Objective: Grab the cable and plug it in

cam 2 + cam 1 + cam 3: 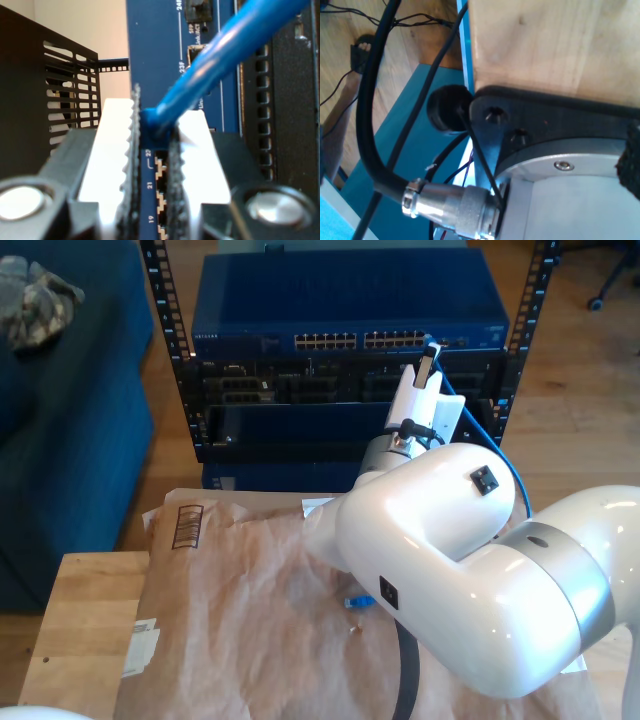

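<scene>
Soft, even daylight fills the exterior view, which is fairly sharp; the white arm (470, 570) carries broad, gentle highlights and lays a faint shadow on the brown paper (250, 610) beneath it. The rack's dark shelves (300, 425) sit in deep shade.

The second wrist view is bright and uneven. The white pads (112, 150) of my second tool (154, 165) are overexposed to plain glare. The blue cable (225, 55) is blurred, while the port numbers behind it read clearly.

The first wrist view is soft throughout, with a bluish cast and pale, washed-out wood (550, 45).
</scene>
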Robot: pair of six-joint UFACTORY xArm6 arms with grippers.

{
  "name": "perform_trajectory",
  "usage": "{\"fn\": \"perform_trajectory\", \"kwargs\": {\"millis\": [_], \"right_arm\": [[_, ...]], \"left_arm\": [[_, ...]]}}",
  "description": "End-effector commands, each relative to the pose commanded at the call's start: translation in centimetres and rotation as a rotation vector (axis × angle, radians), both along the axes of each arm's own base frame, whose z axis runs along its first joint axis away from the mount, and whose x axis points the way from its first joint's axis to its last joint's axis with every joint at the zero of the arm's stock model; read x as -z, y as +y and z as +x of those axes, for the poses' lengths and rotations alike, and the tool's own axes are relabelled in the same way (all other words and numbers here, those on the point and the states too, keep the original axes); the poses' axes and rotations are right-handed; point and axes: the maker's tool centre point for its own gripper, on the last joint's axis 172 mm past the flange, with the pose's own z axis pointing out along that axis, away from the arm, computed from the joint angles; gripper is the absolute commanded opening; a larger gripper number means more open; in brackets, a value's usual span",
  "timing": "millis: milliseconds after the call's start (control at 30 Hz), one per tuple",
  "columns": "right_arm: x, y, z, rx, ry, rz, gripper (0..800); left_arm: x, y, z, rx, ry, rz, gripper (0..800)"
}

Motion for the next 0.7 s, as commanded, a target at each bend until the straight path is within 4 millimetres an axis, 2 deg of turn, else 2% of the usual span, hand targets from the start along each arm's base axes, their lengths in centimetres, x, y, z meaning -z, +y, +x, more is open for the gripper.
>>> {"fn": "perform_trajectory", "kwargs": {"millis": [700], "right_arm": [[-0.10, 0.98, 0.61, -0.028, -0.001, 0.003, 0]], "left_arm": [[0.00, 0.00, 0.00, 0.001, -0.001, 0.000, 800]]}}
